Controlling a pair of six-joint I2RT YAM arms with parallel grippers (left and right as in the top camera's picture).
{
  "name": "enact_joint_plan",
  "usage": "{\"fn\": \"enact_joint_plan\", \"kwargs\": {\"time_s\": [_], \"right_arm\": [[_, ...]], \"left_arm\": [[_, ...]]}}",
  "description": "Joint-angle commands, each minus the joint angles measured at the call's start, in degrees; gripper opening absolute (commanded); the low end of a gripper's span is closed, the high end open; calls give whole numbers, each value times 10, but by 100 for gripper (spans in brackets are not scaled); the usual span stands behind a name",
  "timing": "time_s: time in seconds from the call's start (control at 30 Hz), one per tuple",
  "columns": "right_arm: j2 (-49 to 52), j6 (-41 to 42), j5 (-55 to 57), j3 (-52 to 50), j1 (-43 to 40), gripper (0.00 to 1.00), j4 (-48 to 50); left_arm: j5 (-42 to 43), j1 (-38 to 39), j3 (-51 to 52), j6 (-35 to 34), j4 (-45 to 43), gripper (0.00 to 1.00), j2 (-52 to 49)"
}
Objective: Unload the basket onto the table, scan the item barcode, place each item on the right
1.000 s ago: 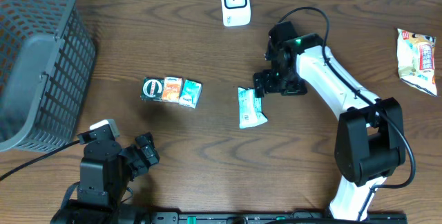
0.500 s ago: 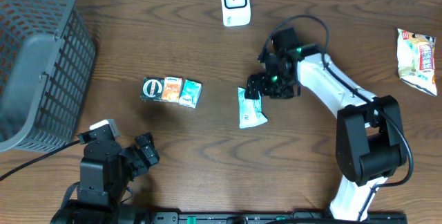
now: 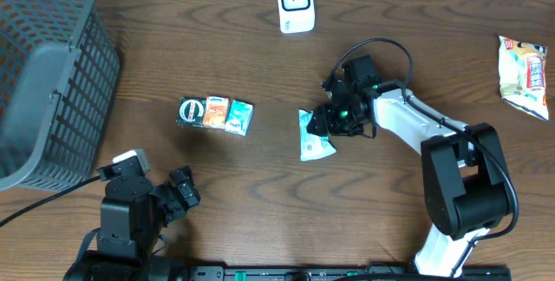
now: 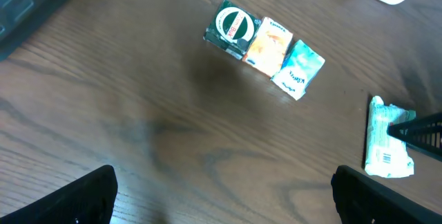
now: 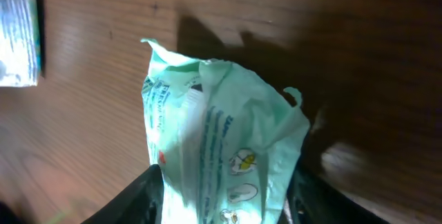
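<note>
A pale green packet (image 3: 316, 140) lies on the wooden table right of centre; it also shows in the left wrist view (image 4: 387, 144). My right gripper (image 3: 326, 123) is down at the packet's upper end. In the right wrist view the crumpled packet (image 5: 221, 134) fills the gap and both black fingers (image 5: 148, 196) are closing on its sides, so that gripper (image 5: 224, 200) is not yet shut on it. The white scanner (image 3: 295, 3) stands at the table's far edge. My left gripper (image 3: 182, 192) rests open near the front left, with only bare wood between its fingers (image 4: 90, 196).
A strip of three small cartons (image 3: 214, 114) lies left of centre. A grey mesh basket (image 3: 43, 73) fills the far left corner. A snack bag (image 3: 525, 73) lies at the far right. The right arm's cable loops above its wrist.
My right gripper has moved down and left onto the green packet's upper end, and its fingers have closed in on the packet. The left arm has not moved.
</note>
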State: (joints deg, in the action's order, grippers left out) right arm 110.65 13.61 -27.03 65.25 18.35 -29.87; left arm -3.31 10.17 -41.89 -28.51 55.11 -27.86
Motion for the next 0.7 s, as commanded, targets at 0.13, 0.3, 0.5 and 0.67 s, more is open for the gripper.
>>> {"fn": "enact_joint_plan", "kwargs": {"time_s": [0.13, 0.3, 0.5, 0.67], "right_arm": [[10, 57, 68, -59, 17, 1, 26], [6, 57, 48, -53, 14, 1, 23], [-55, 56, -92, -26, -26, 1, 22], [-155, 35, -210, -17, -61, 1, 64]], "left_arm": [[-2, -1, -1, 1, 0, 98, 3], [-2, -1, -1, 1, 0, 98, 3], [-2, -1, -1, 1, 0, 98, 3], [-2, -1, -1, 1, 0, 98, 3]]}}
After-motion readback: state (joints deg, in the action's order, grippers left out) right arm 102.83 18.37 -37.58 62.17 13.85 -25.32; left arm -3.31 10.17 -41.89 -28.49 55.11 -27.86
